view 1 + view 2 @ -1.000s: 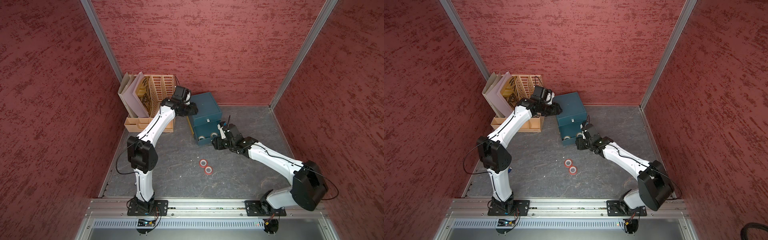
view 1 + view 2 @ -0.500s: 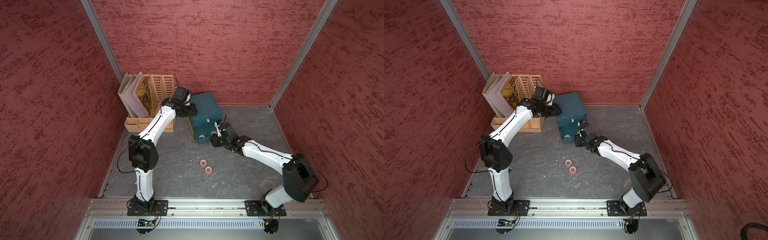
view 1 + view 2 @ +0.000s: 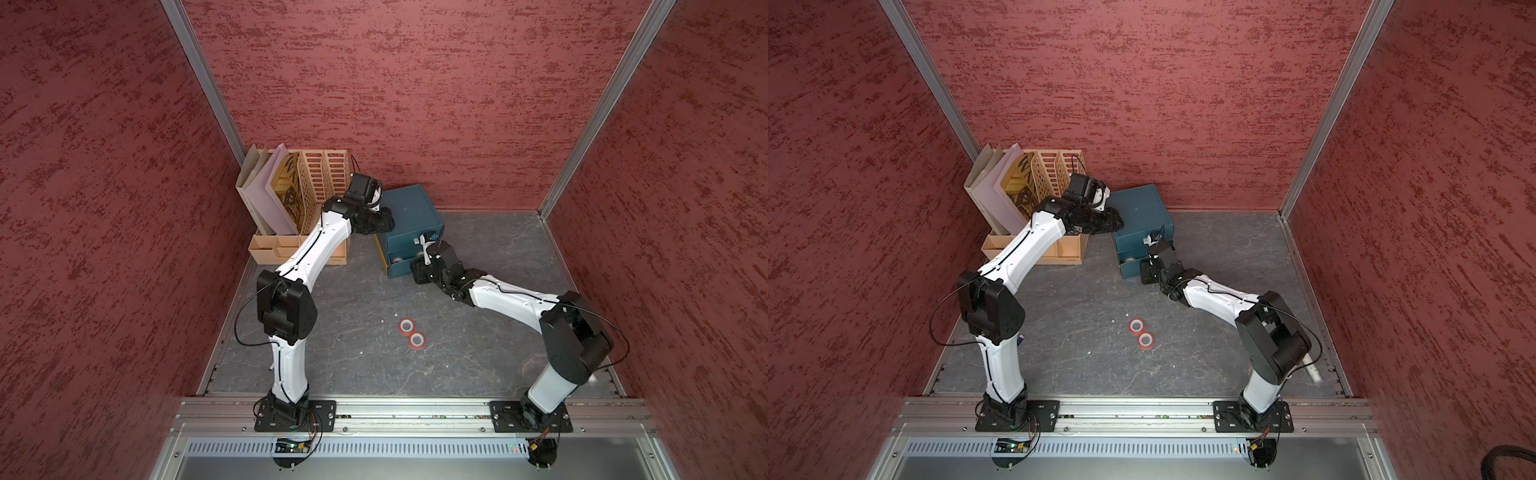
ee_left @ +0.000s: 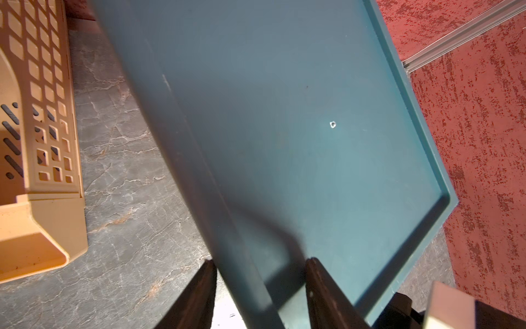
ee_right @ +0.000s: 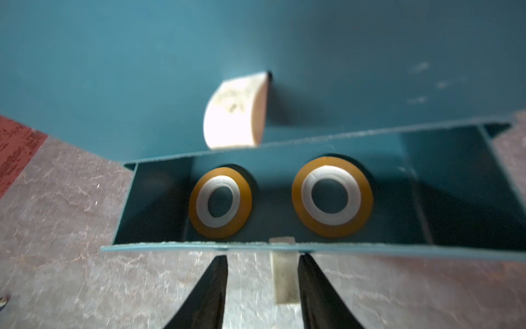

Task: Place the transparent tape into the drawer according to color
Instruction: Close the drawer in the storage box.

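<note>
Right gripper (image 5: pixel 263 256) neared the open teal drawer (image 5: pixel 170 246), fingers apart; its wrist view reveals orange tape rolls (image 5: pixel 331 231) inside. Left gripper (image 4: pixel 262 260): hold unclear.

In the open teal drawer (image 5: pixel 170 244), one orange roll (image 5: pixel 202 202) and a second orange roll (image 5: pixel 306 196) lie flat, side by side (white cores, not touching). On the worktop (image 3: pixel 353 316), at the drawer's 6 o'clock, a red roll (image 3: pixel 402 326) lies flat with another red roll (image 3: pixel 421 341) just beside it at 5 o'clock.

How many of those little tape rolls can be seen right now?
4. Two red rolls lie side by side on the floor; two orange rolls lie in the open drawer. More may be hidden in the blue box.
</note>
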Robot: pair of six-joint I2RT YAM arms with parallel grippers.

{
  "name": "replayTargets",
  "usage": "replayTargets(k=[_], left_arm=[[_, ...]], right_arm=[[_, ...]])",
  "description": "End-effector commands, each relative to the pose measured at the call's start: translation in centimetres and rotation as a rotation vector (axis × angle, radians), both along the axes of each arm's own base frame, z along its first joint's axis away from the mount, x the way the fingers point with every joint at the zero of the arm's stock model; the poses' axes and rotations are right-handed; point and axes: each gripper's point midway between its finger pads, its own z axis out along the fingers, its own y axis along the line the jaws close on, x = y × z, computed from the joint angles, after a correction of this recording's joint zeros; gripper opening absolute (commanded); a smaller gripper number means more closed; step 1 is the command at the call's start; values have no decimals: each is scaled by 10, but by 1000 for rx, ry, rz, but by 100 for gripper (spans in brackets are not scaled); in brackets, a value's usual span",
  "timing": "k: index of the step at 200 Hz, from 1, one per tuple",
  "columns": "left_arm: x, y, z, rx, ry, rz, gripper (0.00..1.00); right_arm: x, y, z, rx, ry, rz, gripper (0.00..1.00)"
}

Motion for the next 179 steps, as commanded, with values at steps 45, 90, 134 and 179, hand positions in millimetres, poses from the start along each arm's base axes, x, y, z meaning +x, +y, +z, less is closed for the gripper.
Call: replayTargets(k=[45,90,134,179], left_arm=[[-8,-3,-11,22,42,-48,52],[-10,-7,-10,15,45,-68,52],[-12,-11,-11,9,49,-81,52],[-13,-12,-9,10,46,-84,51]], right_arm=[[33,24,20,69,-171,-36,45],[39,30,17,82,-215,-56,45],[43,32,16,94,-223,-70,45],[23,15,8,121,-160,-98,49]])
